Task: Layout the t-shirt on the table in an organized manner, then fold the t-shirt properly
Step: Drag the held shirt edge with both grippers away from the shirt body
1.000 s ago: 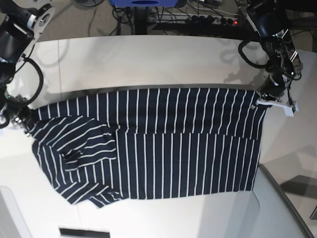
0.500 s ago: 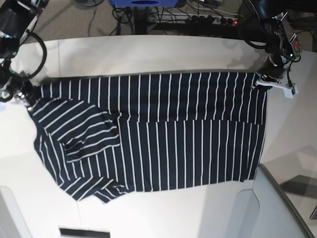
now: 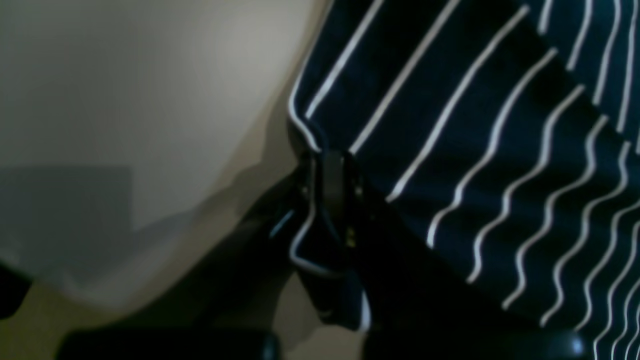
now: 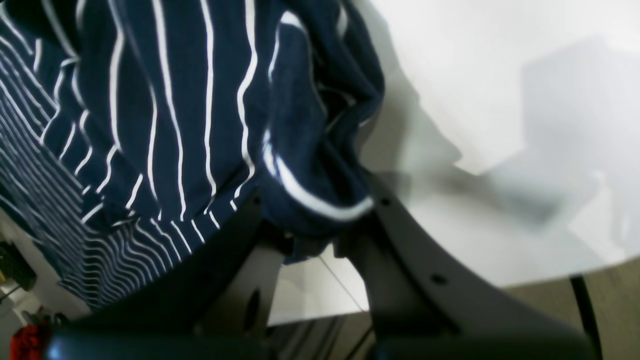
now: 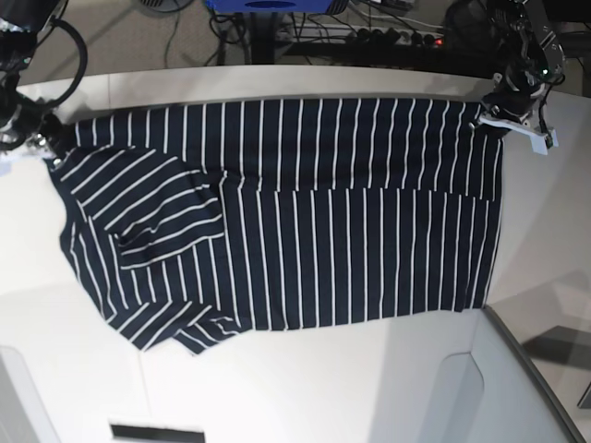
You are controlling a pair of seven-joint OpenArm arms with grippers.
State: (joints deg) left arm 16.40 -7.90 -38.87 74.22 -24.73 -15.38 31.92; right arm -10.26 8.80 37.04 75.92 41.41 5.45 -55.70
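The t-shirt (image 5: pixel 351 221), dark navy with thin white stripes, lies spread across the white table (image 5: pixel 305 397), held along its far edge. My left gripper (image 5: pixel 494 115) is shut on the shirt's far right corner; the left wrist view shows its fingers (image 3: pixel 330 185) pinching the hem of the t-shirt (image 3: pixel 475 150) over the table (image 3: pixel 125 90). My right gripper (image 5: pixel 42 140) is shut on the far left corner. In the right wrist view a bunch of the t-shirt (image 4: pixel 310 165) sits between the black fingers (image 4: pixel 395 240) above the table (image 4: pixel 475 90). The shirt's left part is folded over and creased.
A grey raised panel (image 5: pixel 531 388) occupies the near right corner. A black label (image 5: pixel 157 432) sits at the near edge. Cables and a power strip (image 5: pixel 388 37) lie on the floor beyond the table's far edge. A seam line (image 5: pixel 111 78) crosses the tabletop.
Both grippers have drawn the shirt's held edge toward the table's far side. The whole shirt has slid that way and looks stretched straighter.
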